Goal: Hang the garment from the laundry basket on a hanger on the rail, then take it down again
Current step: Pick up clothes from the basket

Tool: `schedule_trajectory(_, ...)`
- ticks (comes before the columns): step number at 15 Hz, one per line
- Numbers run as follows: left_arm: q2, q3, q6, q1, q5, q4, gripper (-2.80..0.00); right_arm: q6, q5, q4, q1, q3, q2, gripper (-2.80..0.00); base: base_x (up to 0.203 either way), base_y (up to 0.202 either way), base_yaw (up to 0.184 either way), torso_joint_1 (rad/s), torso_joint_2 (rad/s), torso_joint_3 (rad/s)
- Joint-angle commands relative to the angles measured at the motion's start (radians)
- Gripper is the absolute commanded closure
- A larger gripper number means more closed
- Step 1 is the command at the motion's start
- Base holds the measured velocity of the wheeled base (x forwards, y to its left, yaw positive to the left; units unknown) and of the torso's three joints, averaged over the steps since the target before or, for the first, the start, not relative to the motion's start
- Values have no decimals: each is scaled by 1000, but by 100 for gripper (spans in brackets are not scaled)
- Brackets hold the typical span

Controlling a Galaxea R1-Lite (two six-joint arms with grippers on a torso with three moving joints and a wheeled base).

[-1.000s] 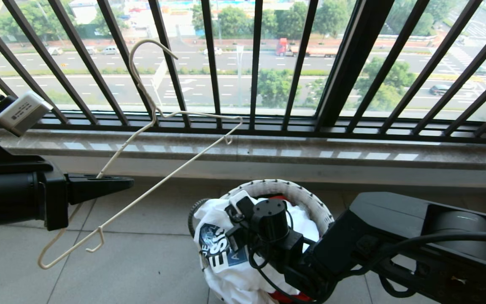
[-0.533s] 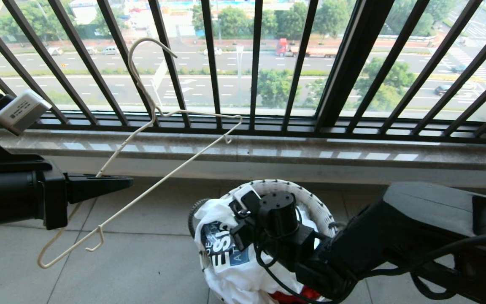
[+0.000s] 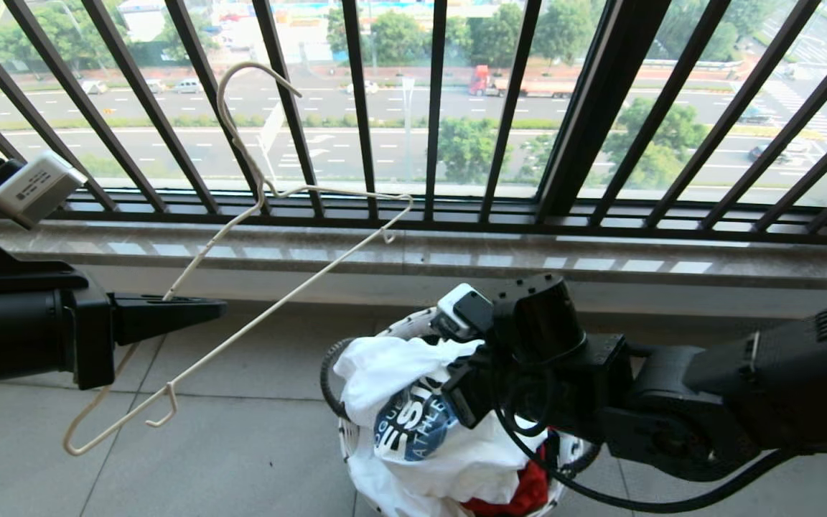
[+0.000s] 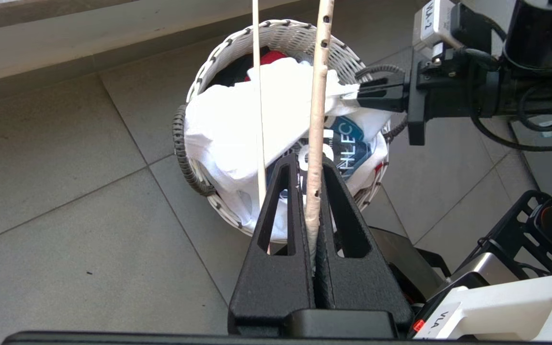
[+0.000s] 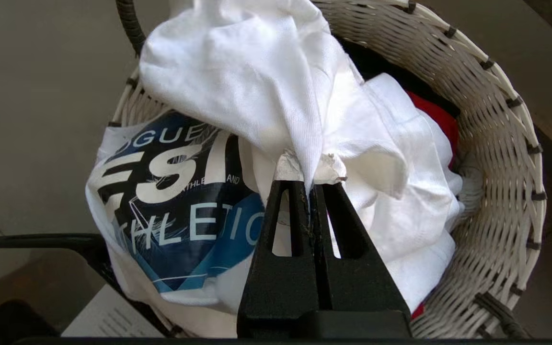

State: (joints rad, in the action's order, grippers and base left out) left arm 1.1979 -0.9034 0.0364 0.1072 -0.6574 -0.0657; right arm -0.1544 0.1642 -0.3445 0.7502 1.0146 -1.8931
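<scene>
The right gripper (image 5: 310,194) is clenched on a pinch of white cloth of the T-shirt (image 3: 413,424), which bulges out of the basket (image 5: 496,158) on the floor tiles (image 3: 241,445). The basket's rim is partly covered; something red (image 3: 528,492) shows beneath the shirt, too little to identify. The left gripper (image 4: 310,191), well apart, grips the hanger (image 3: 241,215) by one wire. Behind, window bars (image 3: 435,108) cross the street view.

Before me black window bars (image 3: 435,108) stand over a grey stone sill (image 3: 600,262). Beyond them I see a road with a red truck (image 3: 485,79) and green trees (image 3: 467,147). Grey floor tiles (image 3: 241,445) lie below.
</scene>
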Motion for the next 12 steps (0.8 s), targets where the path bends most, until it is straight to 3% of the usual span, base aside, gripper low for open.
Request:
schedule_trajectory(1,0,0,0,0,-4,0,0,-22,1,233,-23,8,151,0,0,0,0,0,0,0)
schedule_trajectory(3,0,0,0,0,-4,0,0,-38,0,336,-41,35,169,0,0,0,0,0,0,0)
schedule_trajectory(9,0,0,0,0,-4,0,0,-49,1,422,-79,43,233,0,0,0,0,0,0,0)
schedule_trajectory(12,-1,0,0,0,-4,0,0,-83,2,546,-108,45,271,0,0,0,0,0,0,0)
